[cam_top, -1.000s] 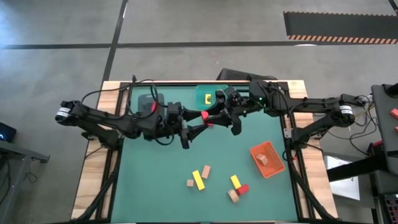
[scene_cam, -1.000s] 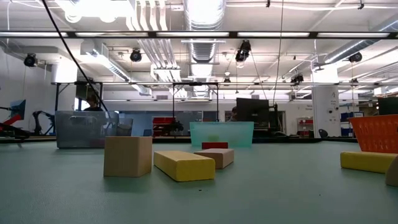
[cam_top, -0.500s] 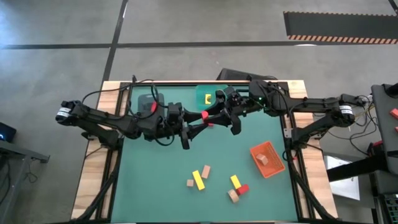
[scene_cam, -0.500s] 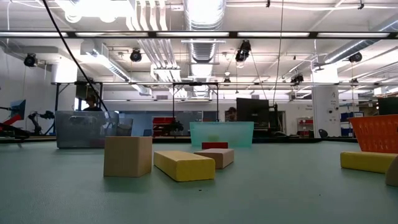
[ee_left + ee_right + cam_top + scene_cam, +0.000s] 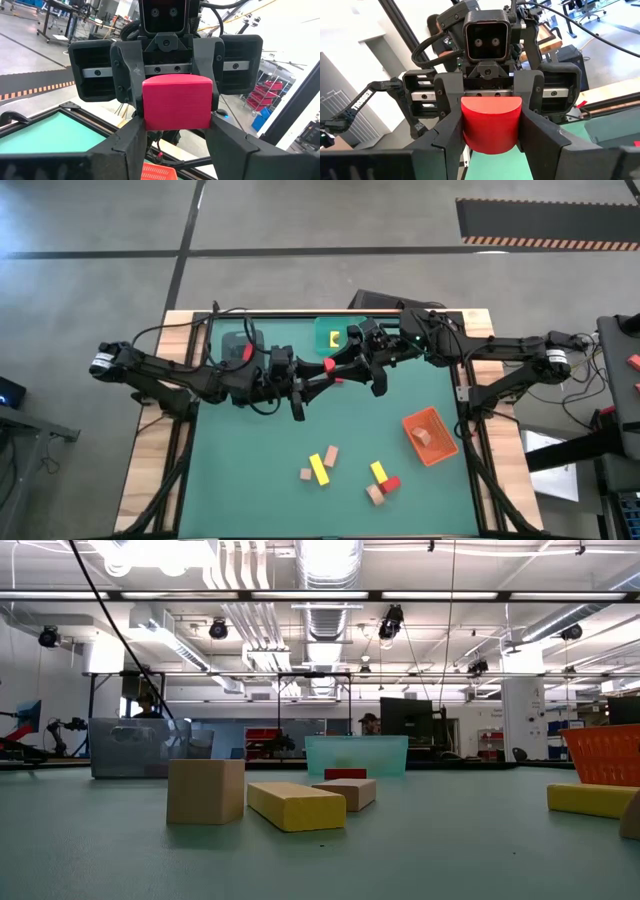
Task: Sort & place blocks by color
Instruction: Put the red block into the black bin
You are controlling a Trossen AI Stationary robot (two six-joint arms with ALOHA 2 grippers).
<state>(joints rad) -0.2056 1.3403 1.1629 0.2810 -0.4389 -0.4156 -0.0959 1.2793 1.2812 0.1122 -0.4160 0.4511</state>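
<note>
High view: mid-air over the table's twelve o'clock half, left gripper [image 5: 322, 377] and right gripper [image 5: 338, 367] meet nose to nose, both clamped on one red block [image 5: 329, 366], apparently a handover; other blocks [image 5: 319, 468] wait at six o'clock.

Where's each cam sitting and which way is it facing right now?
High: above, straight down on the table; both arms, left gripper and right gripper meeting on the red block.
Low: table-top height, level past blocks to the teal bin; no arm shows.
Left wrist: on left arm, facing the right gripper; own fingers show.
Right wrist: on right arm, facing the left gripper; own fingers show.
Shared: both wrist views and high see the red block.
</note>
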